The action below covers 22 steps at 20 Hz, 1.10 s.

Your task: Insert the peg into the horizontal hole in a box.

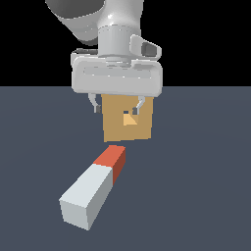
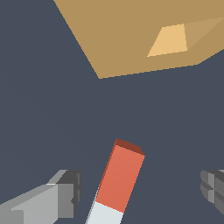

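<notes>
The peg [image 1: 93,191] lies flat on the dark floor, its red-orange end [image 1: 112,161] pointing toward the box [image 1: 115,128]. The tan-orange box stands behind it, with the square hole [image 1: 130,119] in its face. My gripper [image 1: 117,107] hangs open and empty above the floor, its fingertips overlapping the box's upper part in the exterior view. In the wrist view the peg's red end [image 2: 120,175] lies between the two fingers [image 2: 65,192], well below them. The box [image 2: 113,39] and its hole [image 2: 168,40] lie beyond the peg's end.
The dark grey-blue floor [image 1: 196,196] stretches all around. My wrist and hand body [image 1: 117,73] hide the top edge of the box in the exterior view.
</notes>
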### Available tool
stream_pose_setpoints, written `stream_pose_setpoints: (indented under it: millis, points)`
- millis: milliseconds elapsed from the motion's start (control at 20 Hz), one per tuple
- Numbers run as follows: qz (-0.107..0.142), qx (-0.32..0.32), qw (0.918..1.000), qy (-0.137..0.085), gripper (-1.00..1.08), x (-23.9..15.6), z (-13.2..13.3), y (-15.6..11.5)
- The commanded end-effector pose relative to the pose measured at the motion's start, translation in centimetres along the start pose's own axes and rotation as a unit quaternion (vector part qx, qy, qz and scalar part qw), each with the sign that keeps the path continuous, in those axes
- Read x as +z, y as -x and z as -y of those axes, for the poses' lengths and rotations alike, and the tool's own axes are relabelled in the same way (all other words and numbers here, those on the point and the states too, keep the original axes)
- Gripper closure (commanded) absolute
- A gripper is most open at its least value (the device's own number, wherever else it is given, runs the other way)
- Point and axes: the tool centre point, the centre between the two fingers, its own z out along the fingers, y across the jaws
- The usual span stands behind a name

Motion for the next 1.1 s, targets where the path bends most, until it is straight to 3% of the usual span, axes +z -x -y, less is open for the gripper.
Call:
stream_pose_setpoints:
  millis: [0, 550, 800, 1050]
  points:
    - [0.0, 0.02, 0.9998, 0.003, -0.92, 0.7, 0.3, 1.7]
    - [-0.002, 0.141, 0.9897, 0.023, -0.92, 5.4, 3.1, 11.5]
    - [-0.003, 0.169, 0.9852, 0.028, -0.92, 6.6, 4.1, 13.6]
    - [-0.004, 0.174, 0.9843, 0.029, -0.92, 6.9, 4.3, 14.0]
